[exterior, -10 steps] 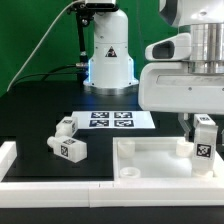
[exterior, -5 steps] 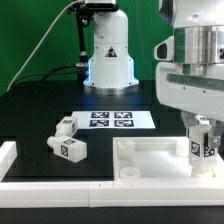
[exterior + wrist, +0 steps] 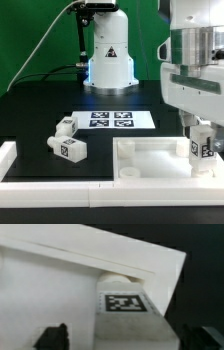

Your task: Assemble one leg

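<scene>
My gripper (image 3: 203,140) is open around 1 leg (image 3: 203,152), upright at panel (image 3: 150,160) corner, exterior view's right; likely light, stiff, slick plastic, best pinched on flat sides mid-body

Leg (image 3: 204,146) (image 3: 64,127) (image 3: 71,150) ×3, rimmed panel (image 3: 150,162) ×1, marker board (image 3: 112,120) ×1, robot arm (image 3: 196,60) ×1

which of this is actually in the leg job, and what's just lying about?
In the job:
- leg between the fingers
- white rimmed panel, at whose corner that leg is

Lying about:
- spare leg beside the marker board
- second spare leg just in front of it
</scene>
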Motion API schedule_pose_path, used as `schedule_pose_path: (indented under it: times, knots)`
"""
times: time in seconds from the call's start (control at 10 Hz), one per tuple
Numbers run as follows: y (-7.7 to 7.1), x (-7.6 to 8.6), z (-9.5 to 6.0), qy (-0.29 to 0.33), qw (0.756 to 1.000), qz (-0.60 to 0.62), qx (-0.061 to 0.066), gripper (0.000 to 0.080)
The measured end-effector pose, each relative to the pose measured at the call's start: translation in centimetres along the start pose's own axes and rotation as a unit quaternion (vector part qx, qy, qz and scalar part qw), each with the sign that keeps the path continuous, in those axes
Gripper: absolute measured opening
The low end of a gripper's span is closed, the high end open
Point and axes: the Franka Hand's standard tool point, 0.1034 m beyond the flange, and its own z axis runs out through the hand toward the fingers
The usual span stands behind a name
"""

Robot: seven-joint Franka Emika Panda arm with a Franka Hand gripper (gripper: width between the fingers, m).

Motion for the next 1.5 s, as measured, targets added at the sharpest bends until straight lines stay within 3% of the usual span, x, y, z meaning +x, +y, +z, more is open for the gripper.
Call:
schedule_pose_path:
  times: [0.1, 0.3, 0.7, 1.0, 1.3, 1.4, 1.5]
  knots:
    - [-0.28, 0.16, -0.27, 0.001, 0.996, -0.084, 0.003, 0.0625]
    - [-0.12, 0.63, -0.29, -0.002, 0.977, -0.213, 0.004, 0.0647]
    - [0.05, 1.16, -0.31, 0.008, 0.937, -0.348, -0.006, 0.0649]
    - [0.06, 0.67, -0.28, -0.008, 0.817, -0.576, -0.028, 0.0649]
    - [0.08, 0.89, -0.27, -0.005, 0.832, -0.554, -0.028, 0.0646]
    - [0.07, 0.86, -0.26, -0.004, 0.85, -0.526, -0.027, 0.0477]
    - [0.07, 0.86, -0.26, -0.003, 0.874, -0.485, -0.027, 0.0477]
